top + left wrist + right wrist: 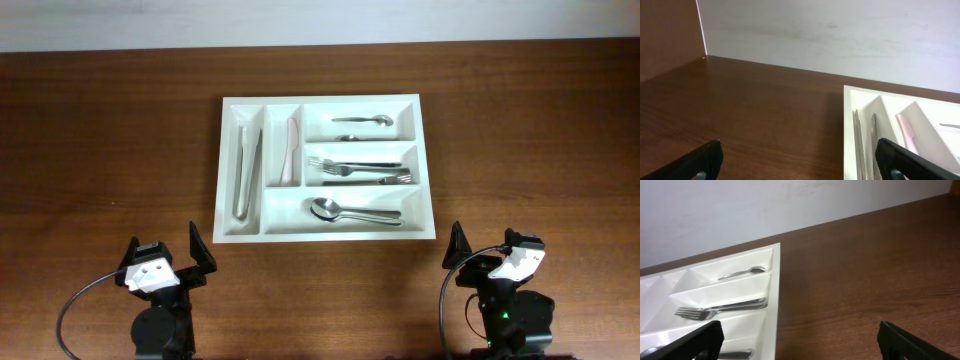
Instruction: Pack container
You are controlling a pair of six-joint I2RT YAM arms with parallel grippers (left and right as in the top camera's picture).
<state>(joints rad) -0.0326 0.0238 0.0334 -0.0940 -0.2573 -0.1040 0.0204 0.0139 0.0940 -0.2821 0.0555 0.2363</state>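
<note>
Both left hand [165,246] and right hand [487,244] spread, empty; container [340,234] lies lengthwise left-right.

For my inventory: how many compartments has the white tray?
5 in the tray. Two narrow upright ones at left, holding tongs and a knife; three long ones at right: top, middle, bottom.

left gripper [164,240]: matte black, two pointed fingers [203,255], white housing [150,268] on top, thin black cable [72,310] looping off side. right gripper [487,242]: same build, same white housing and black cable, green LED [505,317] lit on black body below.
</note>
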